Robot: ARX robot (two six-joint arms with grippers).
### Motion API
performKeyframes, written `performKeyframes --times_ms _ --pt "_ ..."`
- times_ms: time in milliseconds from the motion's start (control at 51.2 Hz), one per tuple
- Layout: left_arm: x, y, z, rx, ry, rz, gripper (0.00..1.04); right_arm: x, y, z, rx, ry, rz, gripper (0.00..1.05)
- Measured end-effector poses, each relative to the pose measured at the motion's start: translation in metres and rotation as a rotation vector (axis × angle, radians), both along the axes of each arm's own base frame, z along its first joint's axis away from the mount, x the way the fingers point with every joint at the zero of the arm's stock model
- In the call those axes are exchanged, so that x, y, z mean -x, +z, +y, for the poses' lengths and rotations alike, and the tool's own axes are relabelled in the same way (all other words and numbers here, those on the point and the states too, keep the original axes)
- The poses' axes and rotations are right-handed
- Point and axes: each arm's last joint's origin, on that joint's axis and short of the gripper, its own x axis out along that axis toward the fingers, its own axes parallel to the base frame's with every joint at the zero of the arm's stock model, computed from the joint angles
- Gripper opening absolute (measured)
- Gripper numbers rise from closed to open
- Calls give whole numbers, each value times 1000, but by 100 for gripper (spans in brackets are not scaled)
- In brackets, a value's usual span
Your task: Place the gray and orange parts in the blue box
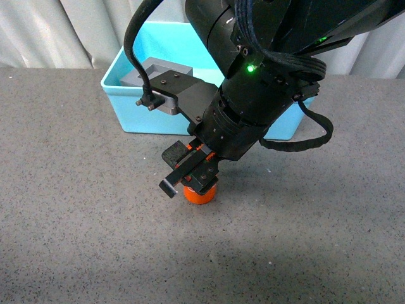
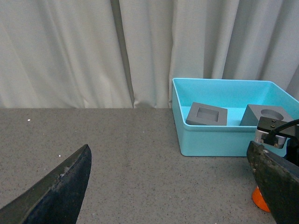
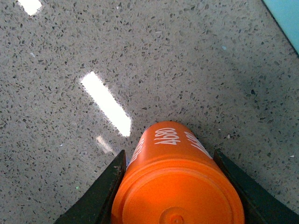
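An orange cylinder (image 3: 177,182) with white numerals sits between the fingers of my right gripper (image 3: 170,186), which is shut on it. In the front view the right gripper (image 1: 193,180) points down at the cylinder (image 1: 200,194), low over the speckled grey table in front of the blue box (image 1: 133,117). The box (image 2: 219,140) holds two gray cubes: one with a square recess (image 2: 207,114), one with a round recess (image 2: 267,116). My left gripper (image 2: 173,186) is open above bare table, left of the box; the cylinder (image 2: 259,198) peeks out beside its finger.
Pale curtains (image 2: 93,51) hang behind the table. The right arm's black body and cables (image 1: 266,82) cover much of the box in the front view. Grey tabletop (image 1: 76,221) spreads around the cylinder.
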Motion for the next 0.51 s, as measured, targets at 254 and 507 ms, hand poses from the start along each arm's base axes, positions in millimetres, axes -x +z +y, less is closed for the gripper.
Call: performKeyframes --times_ms 254,507 --pt "0 0 0 0 0 0 98 -12 63 -34 -152 -88 -115 45" --pt "0 0 0 0 0 0 98 -47 147 -71 -299 -227 -314 45"
